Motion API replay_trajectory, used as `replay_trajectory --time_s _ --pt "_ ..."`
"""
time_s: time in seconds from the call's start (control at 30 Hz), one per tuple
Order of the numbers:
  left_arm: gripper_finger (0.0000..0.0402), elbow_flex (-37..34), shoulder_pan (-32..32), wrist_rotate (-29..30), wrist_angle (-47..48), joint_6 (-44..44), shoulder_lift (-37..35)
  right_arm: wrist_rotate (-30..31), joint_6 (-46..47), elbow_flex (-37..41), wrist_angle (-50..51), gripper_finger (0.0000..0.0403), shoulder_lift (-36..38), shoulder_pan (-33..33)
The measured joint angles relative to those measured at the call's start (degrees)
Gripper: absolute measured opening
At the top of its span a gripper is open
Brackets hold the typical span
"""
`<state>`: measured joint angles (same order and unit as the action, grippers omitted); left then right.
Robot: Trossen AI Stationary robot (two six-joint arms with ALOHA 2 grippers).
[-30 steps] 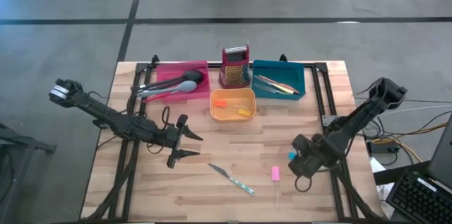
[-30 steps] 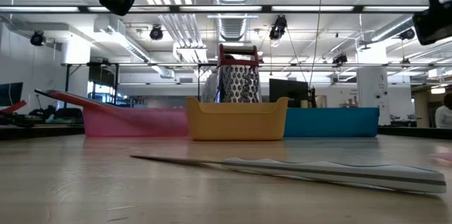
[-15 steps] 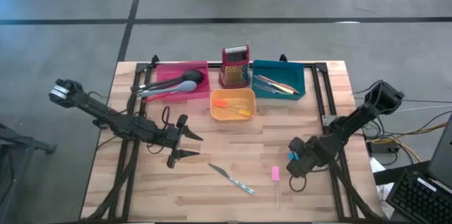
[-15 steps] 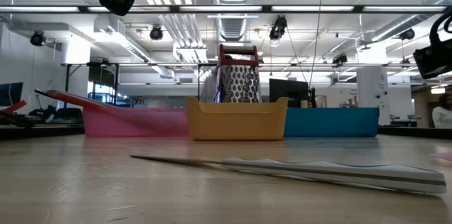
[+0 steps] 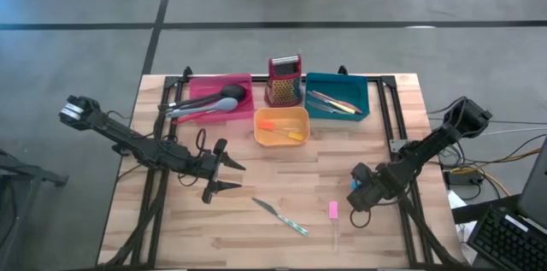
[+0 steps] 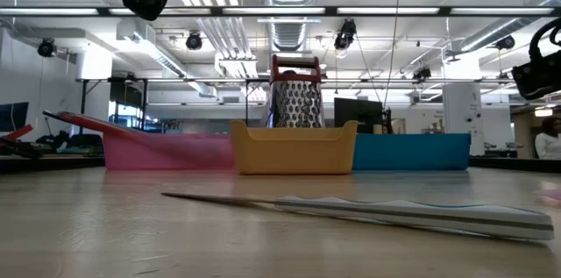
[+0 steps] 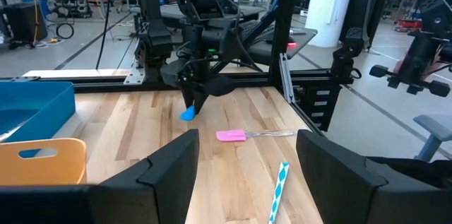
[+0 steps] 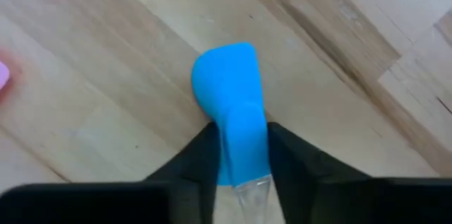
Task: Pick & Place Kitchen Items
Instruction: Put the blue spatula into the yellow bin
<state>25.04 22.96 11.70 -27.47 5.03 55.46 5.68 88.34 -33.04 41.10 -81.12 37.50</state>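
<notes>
A small blue spatula [image 8: 229,90] with a clear handle lies on the wood at the table's right, also visible in the high view as the blue spatula [image 5: 353,187]. My right gripper [image 8: 240,139] stands over it, shut on it. A pink spatula [image 5: 333,210] and a slim knife with a teal-striped handle [image 5: 280,217] lie flat near the front edge. My left gripper [image 5: 224,177] hovers open at the table's left, with nothing between its fingers. My right gripper pinches the blue spatula at its neck [image 8: 244,160], where the blue head meets the clear handle, between its two fingers. The fingers come from above, pointing down, one on each side of the neck. The blue head [image 7: 189,113] lies against the table.
At the back stand a pink tray [image 5: 220,100] with long grey and black utensils, an orange tray [image 5: 281,126], a teal tray [image 5: 338,96] and an upright red grater [image 5: 285,81]. Bare wood lies between the two arms.
My right gripper has come down onto the blue spatula and shifted slightly toward the table's left edge.
</notes>
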Motion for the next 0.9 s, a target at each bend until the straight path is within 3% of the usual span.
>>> replay_trajectory --time_s 0.2,0.4,0.67,0.9 --pt "0.0243 0.00 0.01 0.00 0.08 0.91 0.00 -0.85 -1.14 -0.19 0.59 0.0024 0.02 -0.10" --pt "0.0243 0.00 0.00 0.00 0.05 0.97 0.00 -0.93 -4.78 -2.17 1.54 0.0024 0.15 -0.09" --pt "0.0243 0.00 0.01 0.00 0.05 0.99 0.00 3.51 -11.60 -7.14 1.45 0.0024 0.26 -0.65" --pt "0.0243 0.00 0.00 -0.01 0.05 0.99 0.00 8.64 -22.55 -12.09 1.85 0.0024 0.71 -6.96"
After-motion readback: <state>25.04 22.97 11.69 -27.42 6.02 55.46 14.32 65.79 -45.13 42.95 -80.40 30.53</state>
